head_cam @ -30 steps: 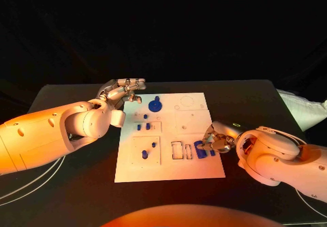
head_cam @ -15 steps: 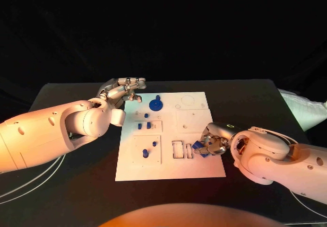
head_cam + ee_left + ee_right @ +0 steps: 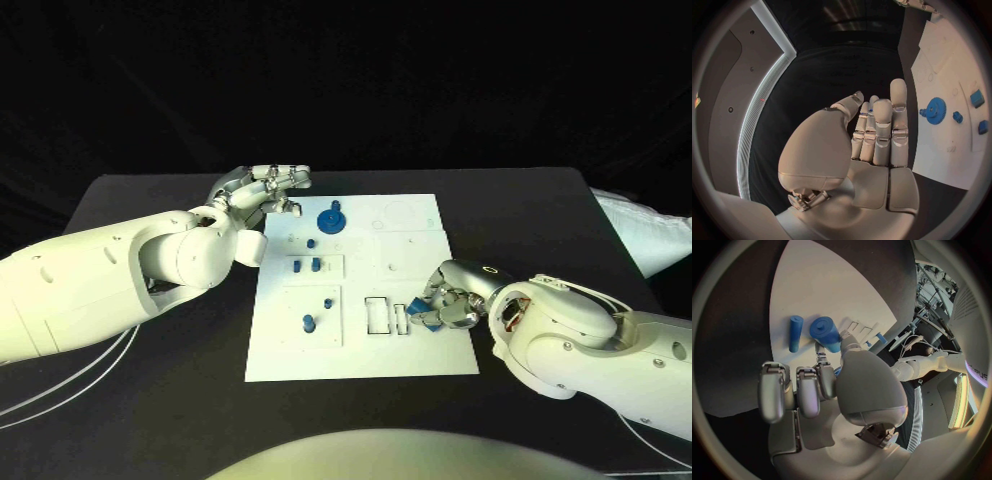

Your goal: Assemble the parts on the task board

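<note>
The flat white rectangular task board point(image 3: 361, 345) is laid lengthwise on the matt black table point(image 3: 130, 400), its smooth face marked with shallow rectangular outlines. At the board's near right edge, the right hand point(image 3: 444, 303), of jointed silver metal, is seen with its fingers curled down onto the board. In the right wrist view, a short blue cylindrical part point(image 3: 826, 333) is touched at its end by the thumb and a fingertip, though a firm grip cannot be told. A thinner blue rod point(image 3: 795, 333) is laid just beside it, parallel and apart from the fingers. Farther along the board, small blue pegs point(image 3: 304, 266) are set in the left recesses. At the far end, a toothed blue gear point(image 3: 329, 221) lies flat. Just beside the far left corner, the left hand point(image 3: 264, 188) is held released, its fingers straight, close together and grasping nothing.
</note>
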`<state>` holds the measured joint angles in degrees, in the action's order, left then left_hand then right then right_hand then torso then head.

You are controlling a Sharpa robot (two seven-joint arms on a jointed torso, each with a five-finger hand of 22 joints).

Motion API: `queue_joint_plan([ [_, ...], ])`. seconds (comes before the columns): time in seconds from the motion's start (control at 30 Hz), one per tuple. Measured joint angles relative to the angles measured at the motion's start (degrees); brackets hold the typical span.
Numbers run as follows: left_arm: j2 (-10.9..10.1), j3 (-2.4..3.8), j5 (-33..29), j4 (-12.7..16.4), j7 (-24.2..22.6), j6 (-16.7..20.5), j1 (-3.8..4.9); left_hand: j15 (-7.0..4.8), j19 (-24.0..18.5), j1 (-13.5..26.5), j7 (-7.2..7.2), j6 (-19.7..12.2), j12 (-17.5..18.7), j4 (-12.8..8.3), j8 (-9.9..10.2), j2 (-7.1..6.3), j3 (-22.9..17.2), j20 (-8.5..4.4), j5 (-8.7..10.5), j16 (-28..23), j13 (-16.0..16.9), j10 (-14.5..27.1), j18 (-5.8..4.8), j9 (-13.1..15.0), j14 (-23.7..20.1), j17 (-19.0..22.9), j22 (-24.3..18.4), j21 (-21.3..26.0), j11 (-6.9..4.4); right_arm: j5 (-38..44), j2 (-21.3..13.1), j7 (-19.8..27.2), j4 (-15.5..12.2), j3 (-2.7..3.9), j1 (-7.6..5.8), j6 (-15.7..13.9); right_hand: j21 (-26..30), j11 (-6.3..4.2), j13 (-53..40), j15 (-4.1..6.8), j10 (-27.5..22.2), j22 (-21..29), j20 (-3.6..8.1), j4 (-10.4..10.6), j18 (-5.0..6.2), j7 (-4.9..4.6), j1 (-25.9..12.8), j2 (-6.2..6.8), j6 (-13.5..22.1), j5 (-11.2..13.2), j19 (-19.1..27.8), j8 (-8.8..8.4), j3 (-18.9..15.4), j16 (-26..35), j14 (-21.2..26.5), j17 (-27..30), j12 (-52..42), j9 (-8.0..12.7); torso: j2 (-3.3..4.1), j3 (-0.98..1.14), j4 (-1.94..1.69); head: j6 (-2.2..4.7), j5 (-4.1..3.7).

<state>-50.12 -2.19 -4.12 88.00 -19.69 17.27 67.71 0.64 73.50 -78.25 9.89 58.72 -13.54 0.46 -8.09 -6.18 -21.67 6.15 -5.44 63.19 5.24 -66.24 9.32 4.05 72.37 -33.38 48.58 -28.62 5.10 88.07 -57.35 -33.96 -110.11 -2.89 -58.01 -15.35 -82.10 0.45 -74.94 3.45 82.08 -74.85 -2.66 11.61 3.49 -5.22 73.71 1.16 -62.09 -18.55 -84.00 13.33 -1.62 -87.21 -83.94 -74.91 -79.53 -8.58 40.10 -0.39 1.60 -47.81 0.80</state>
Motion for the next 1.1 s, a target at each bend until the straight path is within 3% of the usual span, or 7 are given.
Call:
queue_joint_plan([
  [0.2, 0.05, 0.0, 0.01, -0.04, 0.25, -0.23, -0.01, 0.0, 0.0, 0.0, 0.0, 0.0, 0.0, 0.0, 0.0, 0.0, 0.0, 0.0, 0.0, 0.0, 0.0, 0.0, 0.0, 0.0, 0.01, 0.0, 0.0, 0.0, 0.0, -3.57, -0.08, 0.51, -1.58, 0.38, -0.69, -3.7, 0.0, -0.39, 0.01, 0.25, 0.4, -0.1, 0.41, 2.97, 0.0, 0.01, -2.13, -1.57, -0.01, -5.68, 0.0, 0.11, -1.94, 0.0, -0.09, 0.0, 0.0, 0.0, -0.03, -0.01, -0.04, 0.18, 0.01],
  [0.3, 0.08, 0.0, 0.01, -0.04, 0.36, -0.33, -0.03, 0.0, 0.0, 0.0, 0.0, 0.0, 0.0, 0.0, 0.0, 0.0, 0.0, 0.0, 0.0, 0.0, -0.01, 0.0, 0.0, 0.0, 0.01, 0.0, 0.0, 0.0, 0.0, -6.02, 0.9, 1.02, -1.68, 0.4, -0.81, -4.57, 0.0, -0.39, 0.01, 0.25, 0.4, -0.1, 0.41, 3.33, 0.0, 0.05, -2.79, -1.21, -0.04, -6.32, 0.0, 0.57, -2.29, 0.0, -0.09, 0.01, 0.0, -0.07, -0.03, -0.02, -0.09, 0.23, 0.0],
  [0.37, 0.1, 0.0, 0.01, -0.03, 0.43, -0.41, -0.04, 0.0, 0.0, 0.0, 0.0, 0.0, 0.0, -0.17, 0.0, 0.0, 0.17, 0.0, 0.0, 0.0, -0.01, 0.0, 0.0, 0.0, 0.0, 0.03, 0.0, 0.0, 0.0, -7.51, 1.82, 1.36, -1.53, 0.4, -0.83, -4.81, 0.0, -0.4, 0.01, 0.25, 0.4, -0.09, 0.41, 3.51, 0.01, 0.03, -3.02, -0.98, -0.11, -6.42, 0.0, 0.65, -2.47, 0.0, -0.09, 0.01, 0.29, -2.47, -0.03, -0.04, -0.09, 0.23, 0.04],
  [0.47, 0.16, 0.0, 0.01, -0.03, 0.54, -0.52, -0.04, -0.19, 0.0, 0.0, 0.0, 0.0, 0.0, -0.17, 0.0, 0.0, 0.17, 0.0, 0.0, 0.0, -0.01, 0.0, 0.0, -0.01, -0.2, 0.09, 0.0, 0.0, 0.0, -9.29, 3.2, 1.74, -1.01, 0.4, -0.83, -4.8, 0.0, -0.39, 0.02, 0.26, 0.4, -0.09, 0.41, 3.65, 0.0, -0.08, -3.11, -0.95, -0.35, -6.62, 0.0, 0.67, -2.61, 0.0, -0.08, 0.01, 0.66, -2.5, -0.01, -0.04, -0.09, 0.19, 0.22],
  [0.6, 0.19, -0.01, 0.01, -0.01, 0.69, -0.66, -0.05, -0.19, 0.0, 0.0, 0.0, 0.0, 0.0, -0.17, 0.0, 0.0, 0.17, 0.0, 0.0, 0.0, -0.01, 0.0, 0.0, -0.01, -0.2, 0.09, 0.01, 0.0, 0.0, -10.88, 4.59, 1.86, -0.26, 0.39, -0.72, -4.22, 0.0, -0.6, 0.02, 0.66, 0.19, -0.09, 0.42, 4.25, 0.0, -0.07, -3.87, -1.3, -0.36, -6.36, 0.01, 0.68, -3.21, 0.0, -0.08, 0.01, 1.04, -3.57, -0.01, -0.05, -0.1, 0.09, 0.38],
  [0.93, 0.33, -0.01, 0.02, -0.01, 1.01, -0.97, -0.05, -0.19, 0.0, 0.0, 0.0, 0.0, 0.0, -0.17, 0.0, 0.0, 0.16, 0.0, 0.0, 0.0, -0.01, 0.0, 0.0, -0.01, -0.2, 0.09, 0.01, 0.0, 0.0, -11.93, 6.71, 1.48, 1.24, 0.42, -0.5, -2.32, 0.0, -1.0, 0.03, 0.68, 0.59, -0.08, 0.81, 4.83, 0.01, 1.05, -6.17, -1.75, -1.52, -3.67, 0.0, 1.32, -4.93, 0.01, -0.08, -0.03, 1.53, -5.36, -0.01, -0.05, -0.04, 0.0, 0.64],
  [1.1, 0.35, -0.01, 0.13, 0.02, 1.17, -1.14, -0.06, -0.19, 0.0, 0.0, 0.0, 0.0, 0.0, -0.17, 0.0, 0.0, 0.16, 0.0, 0.0, 0.0, -0.01, 0.0, 0.0, -0.01, -0.2, 0.09, 0.01, 0.0, 0.0, -11.71, 6.72, 1.21, 1.53, 0.47, -0.53, -1.92, 0.0, -1.42, 0.03, 1.08, 1.01, -0.08, 0.82, 4.83, 0.01, 1.8, -7.25, -2.22, -2.44, -1.17, 0.01, 1.96, -6.22, 0.01, -0.09, -0.03, 1.14, -6.11, -0.01, -0.03, -0.04, 0.01, 0.61],
])
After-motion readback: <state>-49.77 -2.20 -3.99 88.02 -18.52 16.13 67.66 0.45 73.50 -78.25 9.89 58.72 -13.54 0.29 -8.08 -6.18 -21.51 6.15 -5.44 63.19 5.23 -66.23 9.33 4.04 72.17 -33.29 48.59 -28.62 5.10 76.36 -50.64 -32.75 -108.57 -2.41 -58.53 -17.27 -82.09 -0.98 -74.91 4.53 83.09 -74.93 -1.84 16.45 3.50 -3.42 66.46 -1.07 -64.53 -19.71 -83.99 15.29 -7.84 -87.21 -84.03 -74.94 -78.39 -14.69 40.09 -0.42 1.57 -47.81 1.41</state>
